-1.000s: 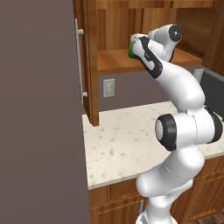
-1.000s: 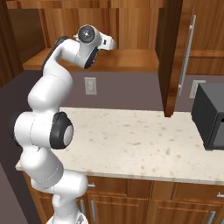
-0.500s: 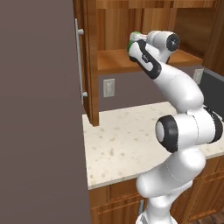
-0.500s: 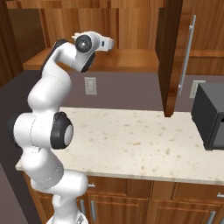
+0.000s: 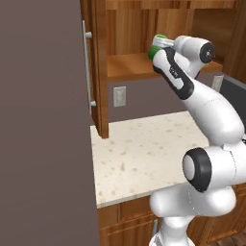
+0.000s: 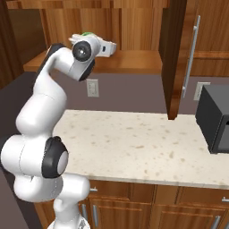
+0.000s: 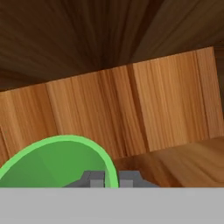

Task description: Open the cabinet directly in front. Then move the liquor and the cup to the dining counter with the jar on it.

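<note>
To the left of the gripper (image 7: 111, 178) the cup (image 7: 57, 164) is seen, its green rim pinched between the closed fingertips inside the open cabinet (image 5: 144, 33). A thin rim grip (one wall only) could be lost if the cup is swung fast. To the right, the shelf edge could be clipped on withdrawal.

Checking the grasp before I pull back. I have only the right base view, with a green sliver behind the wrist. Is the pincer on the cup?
Observer: Yes. The hand view shows the pincer shut on the small bright green plastic cup's wall, one fingertip inside and one outside.
Operator: Is it off the shelf?
Observer: I cannot tell. In the left base view its green side shows over the reddish-brown wooden cabinet's shelf, but the arm hides its base.
</note>
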{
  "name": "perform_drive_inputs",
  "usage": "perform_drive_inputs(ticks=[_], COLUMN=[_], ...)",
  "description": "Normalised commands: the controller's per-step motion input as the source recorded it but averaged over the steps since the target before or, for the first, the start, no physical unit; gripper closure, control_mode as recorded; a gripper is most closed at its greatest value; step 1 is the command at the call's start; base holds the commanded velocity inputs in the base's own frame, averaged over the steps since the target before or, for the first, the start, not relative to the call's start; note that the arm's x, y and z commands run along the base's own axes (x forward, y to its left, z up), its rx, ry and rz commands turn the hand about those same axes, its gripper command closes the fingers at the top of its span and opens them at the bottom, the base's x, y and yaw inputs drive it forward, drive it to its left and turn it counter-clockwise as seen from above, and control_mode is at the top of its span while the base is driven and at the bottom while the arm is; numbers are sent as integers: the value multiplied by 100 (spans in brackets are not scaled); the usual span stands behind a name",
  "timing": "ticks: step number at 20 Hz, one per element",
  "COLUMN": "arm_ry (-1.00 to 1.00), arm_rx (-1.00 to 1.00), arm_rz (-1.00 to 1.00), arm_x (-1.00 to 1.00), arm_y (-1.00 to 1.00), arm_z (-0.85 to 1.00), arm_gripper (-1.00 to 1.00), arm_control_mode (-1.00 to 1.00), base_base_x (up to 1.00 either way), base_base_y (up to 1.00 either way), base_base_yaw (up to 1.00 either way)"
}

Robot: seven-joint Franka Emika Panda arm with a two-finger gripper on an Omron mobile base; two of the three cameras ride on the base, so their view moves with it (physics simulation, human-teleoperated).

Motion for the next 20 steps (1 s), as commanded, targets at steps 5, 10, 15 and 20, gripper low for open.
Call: perform_drive_inputs(ticks=[5, 10, 15, 20], arm_ry=[0, 9, 13, 21], arm_rx=[9, 4, 0, 0], arm_rz=[-1, 0, 0, 0], arm_x=[-100, -100, -100, -100], arm_y=[-27, -10, -1, 0], arm_z=[25, -7, -47, -61], arm_gripper=[100, 100, 100, 100], arm_control_mode=[-100, -100, -100, -100], base_base_x=[0, 0, 0, 0], base_base_y=[0, 0, 0, 0], base_base_yaw=[0, 0, 0, 0])
